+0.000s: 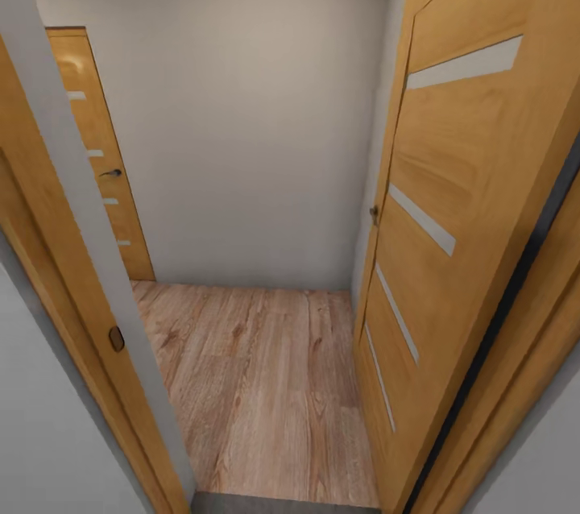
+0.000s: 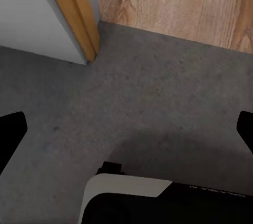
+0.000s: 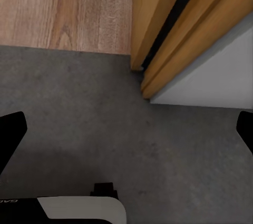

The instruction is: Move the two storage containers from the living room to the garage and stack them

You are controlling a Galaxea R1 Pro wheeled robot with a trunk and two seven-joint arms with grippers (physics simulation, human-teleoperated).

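The robot faces an open doorway at 12 o'clock; left claw [image 2: 126, 129] and right claw [image 3: 126, 129] spread wide, empty, over grey concrete floor [image 2: 158, 103].

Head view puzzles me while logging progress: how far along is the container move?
Nothing shows as done: no container appears. The left hand and right hand hang open and empty over grey concrete floor at a doorway. Ahead lie wood planks beyond the open door. Fetching, carrying and stacking seem left.

Honey-orange door [image 1: 475, 200] with pale stripes, light wood-plank floor [image 1: 266, 385], pale grey wall [image 1: 242, 119], mottled dark grey concrete [image 2: 132, 113].
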